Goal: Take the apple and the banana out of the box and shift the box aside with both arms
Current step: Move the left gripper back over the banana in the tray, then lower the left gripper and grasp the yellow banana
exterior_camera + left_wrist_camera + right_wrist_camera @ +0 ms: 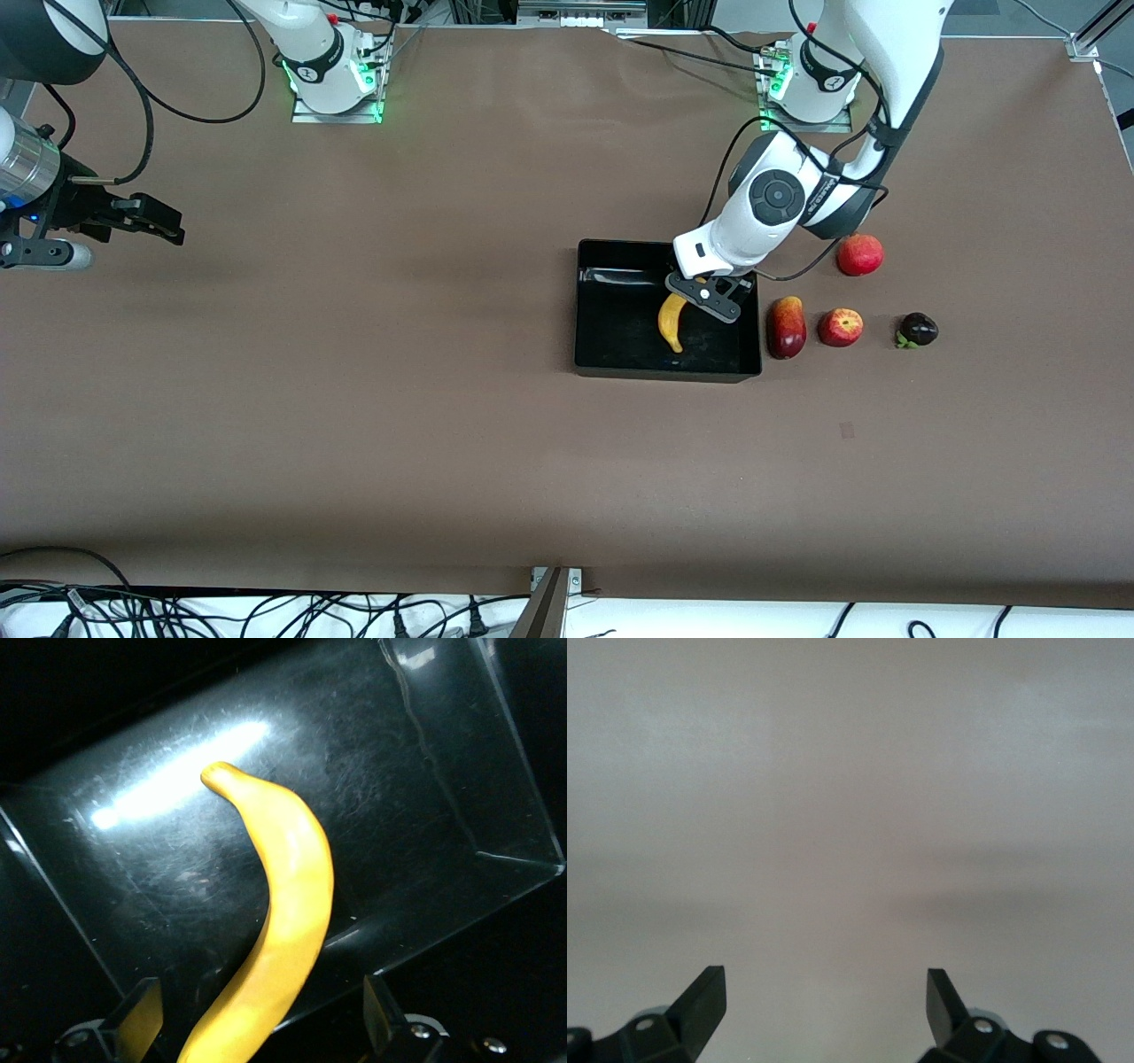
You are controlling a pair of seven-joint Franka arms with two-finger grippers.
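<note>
The yellow banana (671,324) lies in the black box (611,332), and it shows in the left wrist view (288,895) on the glossy floor (425,771). My left gripper (704,298) is over the box, open, its fingers standing apart on either side of the banana's near end (263,1003) without touching it. The red-yellow apple (840,327) sits on the table beside the box, toward the left arm's end. My right gripper (142,217) waits open and empty over bare table at the right arm's end (826,992).
A red-yellow mango (786,327) lies between the box and the apple. A dark mangosteen (918,330) sits past the apple. A red pomegranate (860,254) sits farther from the front camera than the apple, by the left arm's elbow.
</note>
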